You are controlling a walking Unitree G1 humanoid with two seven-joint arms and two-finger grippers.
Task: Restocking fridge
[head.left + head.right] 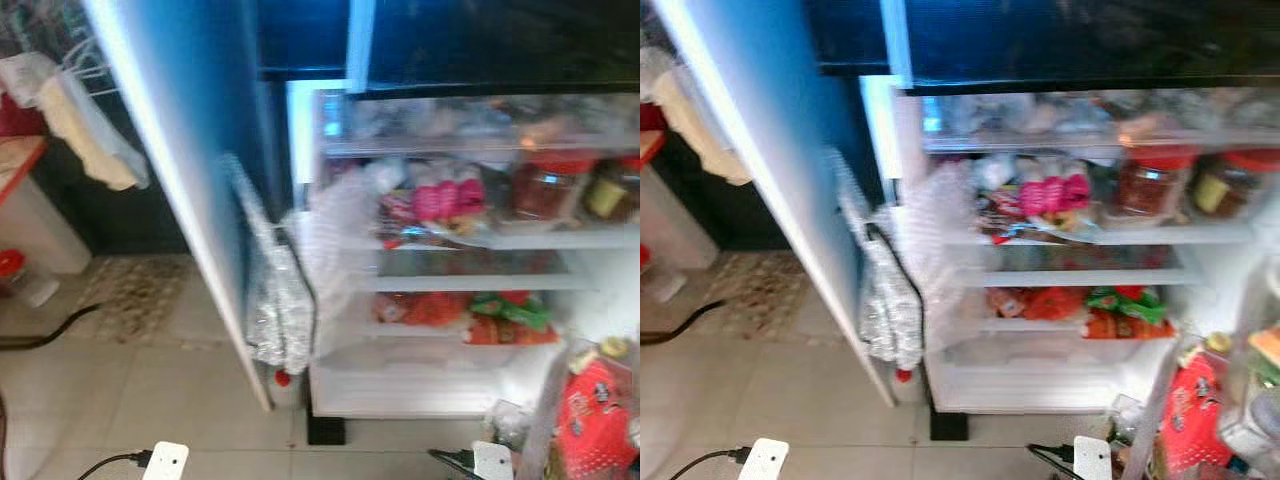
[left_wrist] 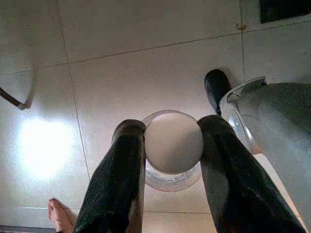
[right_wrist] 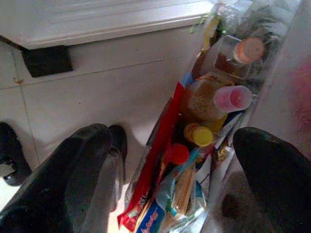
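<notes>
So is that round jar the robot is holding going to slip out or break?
The jar looks clear and hard, maybe glass or plastic, so it is probably stiff and could be slippery. The left gripper pinches only its round sides, so it might twist or slide. A fall onto the tiled floor could crack it.

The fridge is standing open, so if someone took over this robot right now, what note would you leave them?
Left gripper: jaws shut on a white-lidded clear jar, held above the floor tiles.
Right gripper: jaws open, over the open fridge door's shelf of bottles and packets.
Fridge: door open, shelves hold red-lidded jars and packets.
Done: jar picked up.
Left: shelve it.
</notes>
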